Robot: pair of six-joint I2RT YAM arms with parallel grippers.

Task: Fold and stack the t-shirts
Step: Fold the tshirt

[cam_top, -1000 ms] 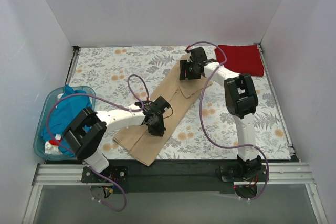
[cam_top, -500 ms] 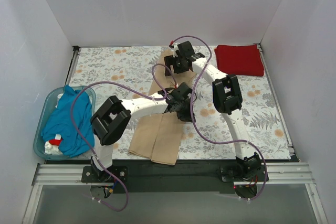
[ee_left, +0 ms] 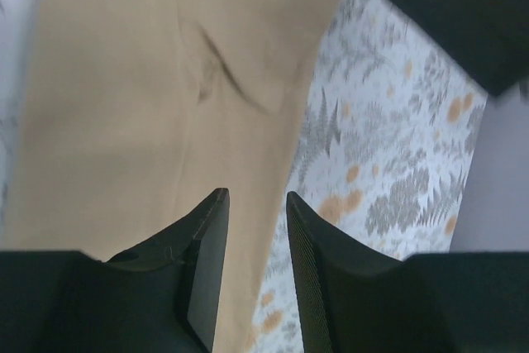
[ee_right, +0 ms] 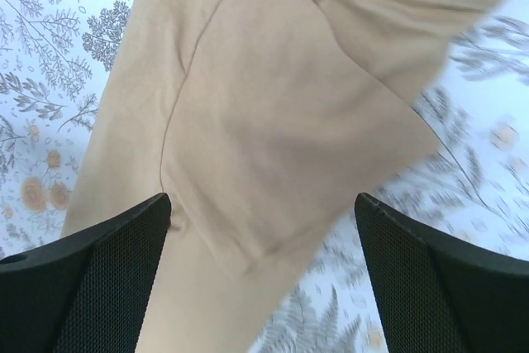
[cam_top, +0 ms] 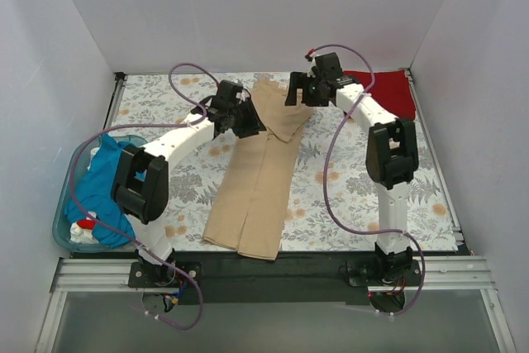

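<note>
Tan cloth makes up the main workpiece. The tan t-shirt [cam_top: 260,188] lies flat on the floral tablecloth [cam_top: 421,179] as a long narrow strip, folded lengthwise. It runs from the near edge of the table, just left of centre, to the far edge at centre. One short sleeve lies folded over the body at the far end (its seam shows plainly in the right wrist view).

Left gripper [ee_left: 254,202]: positioned over the left side of the strip's far end. The two fingers stand a moderate gap apart. Nothing sits between them, and the tan cloth below is not pinched. The fingertips do not touch the cloth.

Right gripper [ee_right: 263,202]: positioned over the right side of the same far end, above the folded sleeve. The fingers are spread wide, with only flat cloth and tablecloth visible in the gap. It holds nothing.

Both arms reach to the far part of the table, one on each side of the strip.

Remaining shirts:
- The dark red t-shirt [cam_top: 393,97] lies folded into a neat rectangle in the far right corner, apart from the tan strip. The right arm covers its left edge.
- The teal blue t-shirt [cam_top: 103,188] sits bunched and unfolded in the light blue tub [cam_top: 59,221] at the near left. The left arm's elbow hides part of it.
</note>
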